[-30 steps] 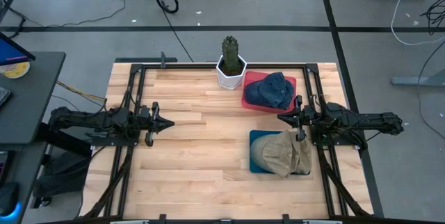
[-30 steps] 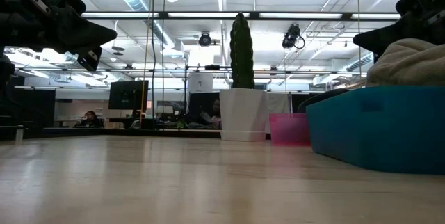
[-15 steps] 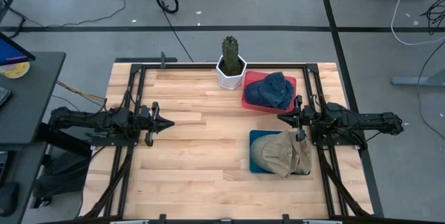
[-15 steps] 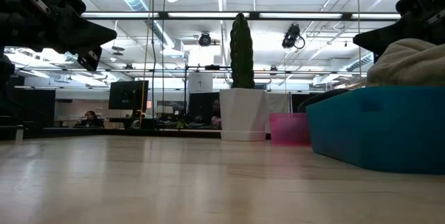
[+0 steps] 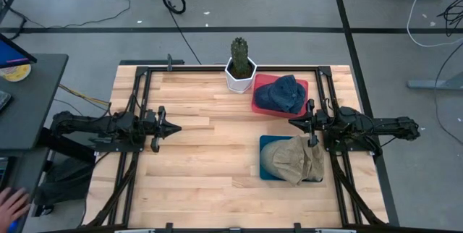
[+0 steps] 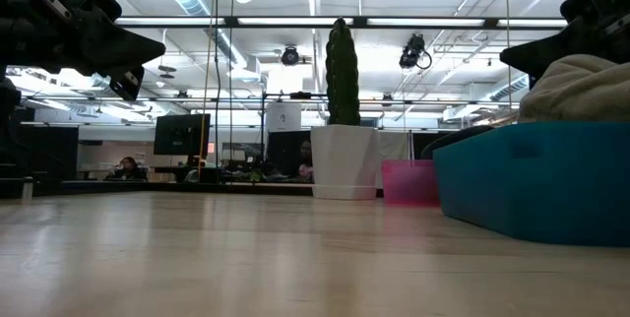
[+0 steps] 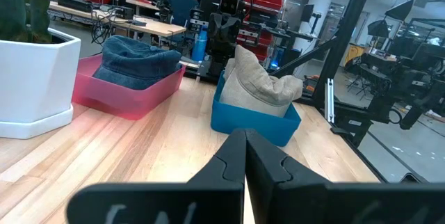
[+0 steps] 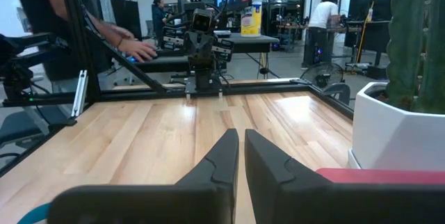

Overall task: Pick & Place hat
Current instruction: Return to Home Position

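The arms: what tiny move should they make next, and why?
Probably none but settling in place: the brown cap lies in the blue bin, and the left gripper and right gripper are shut, empty, parked at opposite sides of the table.

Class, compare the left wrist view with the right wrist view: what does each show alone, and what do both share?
Left wrist only: a brown fabric cap, and a dark blue cap. Right wrist only: a person's hand in the room behind. Both: the white pot holding a green cactus, the pink bin, the blue bin, the wooden table, and a shut gripper: left gripper, right gripper.
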